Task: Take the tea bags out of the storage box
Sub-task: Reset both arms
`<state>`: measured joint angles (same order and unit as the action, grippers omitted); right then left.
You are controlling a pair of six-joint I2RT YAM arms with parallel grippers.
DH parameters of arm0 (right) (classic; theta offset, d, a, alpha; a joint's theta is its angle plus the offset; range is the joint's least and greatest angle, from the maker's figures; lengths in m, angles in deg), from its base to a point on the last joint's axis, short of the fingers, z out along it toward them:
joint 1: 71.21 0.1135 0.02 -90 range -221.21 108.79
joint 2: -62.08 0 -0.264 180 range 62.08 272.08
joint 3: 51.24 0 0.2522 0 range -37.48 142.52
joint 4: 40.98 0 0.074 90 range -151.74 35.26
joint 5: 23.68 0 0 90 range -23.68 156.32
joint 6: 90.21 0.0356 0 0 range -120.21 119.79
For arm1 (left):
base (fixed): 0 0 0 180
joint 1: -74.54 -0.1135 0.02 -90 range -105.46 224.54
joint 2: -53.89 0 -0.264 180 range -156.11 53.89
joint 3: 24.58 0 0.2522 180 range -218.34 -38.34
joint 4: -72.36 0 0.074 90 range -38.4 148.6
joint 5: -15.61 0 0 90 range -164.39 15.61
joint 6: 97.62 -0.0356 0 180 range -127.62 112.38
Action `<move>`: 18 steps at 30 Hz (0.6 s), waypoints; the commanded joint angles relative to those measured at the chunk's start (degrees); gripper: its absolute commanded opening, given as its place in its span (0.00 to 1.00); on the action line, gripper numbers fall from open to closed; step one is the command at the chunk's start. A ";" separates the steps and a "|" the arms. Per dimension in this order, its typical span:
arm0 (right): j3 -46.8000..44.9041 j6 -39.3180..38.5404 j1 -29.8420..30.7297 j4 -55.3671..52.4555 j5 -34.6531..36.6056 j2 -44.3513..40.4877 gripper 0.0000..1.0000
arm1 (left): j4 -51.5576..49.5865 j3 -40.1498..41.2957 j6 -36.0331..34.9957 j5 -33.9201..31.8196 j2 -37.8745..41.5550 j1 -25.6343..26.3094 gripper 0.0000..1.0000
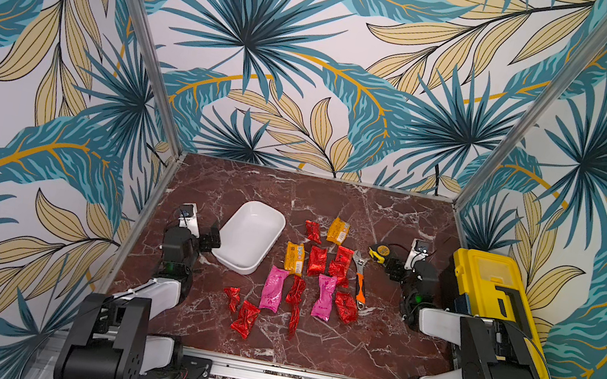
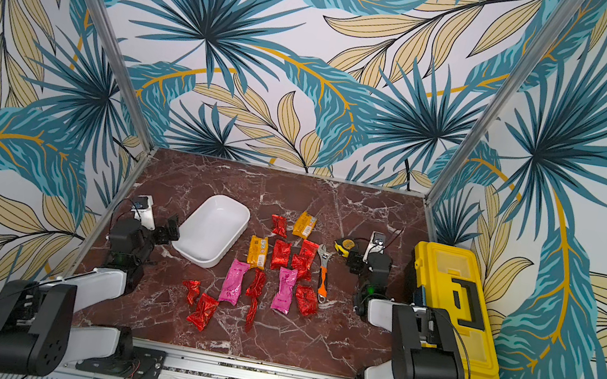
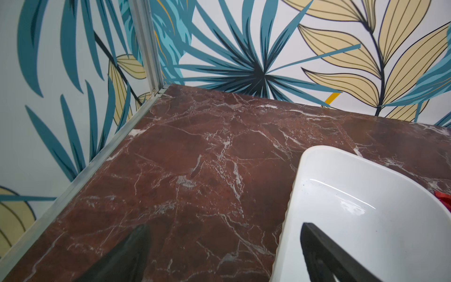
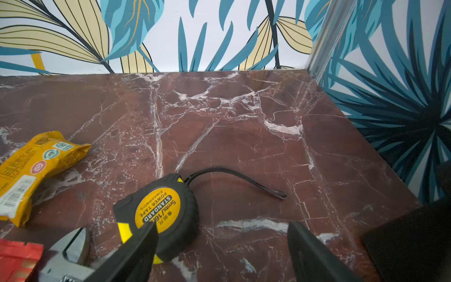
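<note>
All the tea bags (image 1: 316,261) out on the table (image 1: 372,337), scattered through the middle and lower middle of both top views, just right of the storage box (image 1: 237,265); none to be seen inside the box, so the task judged finished or very nearly so. Small pillow shapes of shiny, crinkled foil: mostly red, plus two pink sachets (image 1: 273,288) and two orange-yellow sachets (image 1: 338,230), several touching or overlapping in the centre of the group, two red ones a little apart at its lower left. Probably very light, soft and easy to crush, slippery on the flat faces; best taken across the narrow middle or by a flat sealed end, with a gentle pinch from above. Harder to lift singly where overlapped. Storage box of white, smooth, glossy plastic with rounded corners, left of centre and turned diagonally; likely stiff but light, so apt to slide on the polished, marble-patterned dark red surface when pushed. Left gripper (image 1: 211,241) at the left side of the box, jaws wide apart and holding nothing; in the left wrist view one finger (image 3: 317,254) over the inside of the box, the other over the table, the rim between them but not clamped. Right gripper (image 4: 224,256) at centre right of the top views, jaws also wide and empty, one finger just beside a black-and-yellow tape measure (image 4: 158,214). Close by, an orange-handled wrench (image 1: 359,280) next to the rightmost red bags, and a yellow toolbox (image 1: 493,300) at the right edge.
</note>
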<state>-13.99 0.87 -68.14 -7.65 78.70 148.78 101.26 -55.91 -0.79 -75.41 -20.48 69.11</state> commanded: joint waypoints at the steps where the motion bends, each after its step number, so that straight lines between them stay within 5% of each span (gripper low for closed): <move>1: -0.09 0.70 -0.37 1.93 -0.99 -0.21 0.89 | 13.71 1.83 -1.56 2.40 -6.07 -0.46 1.00; 2: -0.11 0.68 -0.43 2.04 -1.03 -0.21 0.99 | 16.78 2.04 -1.90 3.28 -9.17 -0.45 1.00; 4: -0.11 0.89 -0.59 1.95 -1.21 -0.21 0.99 | 28.54 3.13 -1.80 3.28 -16.81 -0.43 1.00; 8: -0.11 1.13 -0.93 1.95 -1.58 -0.21 0.99 | 13.19 -0.47 -0.38 -0.29 -11.64 -0.27 1.00; 11: -0.11 1.20 -0.96 1.95 -1.75 -0.25 0.99 | 20.55 -0.25 -2.92 -6.53 -15.74 2.89 1.00; 15: -0.10 1.29 -1.01 1.95 -1.77 -0.29 0.99 | 13.88 -3.10 -8.02 3.24 -15.12 3.94 1.00; 18: -0.11 1.26 -0.99 1.95 -1.76 -0.30 0.99 | 12.23 -3.92 -6.81 0.68 -15.01 4.03 1.00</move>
<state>-14.01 1.48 -68.88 -6.91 77.37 148.78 115.46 -56.65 -5.77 -75.47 -35.21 72.89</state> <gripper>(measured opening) 0.993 0.999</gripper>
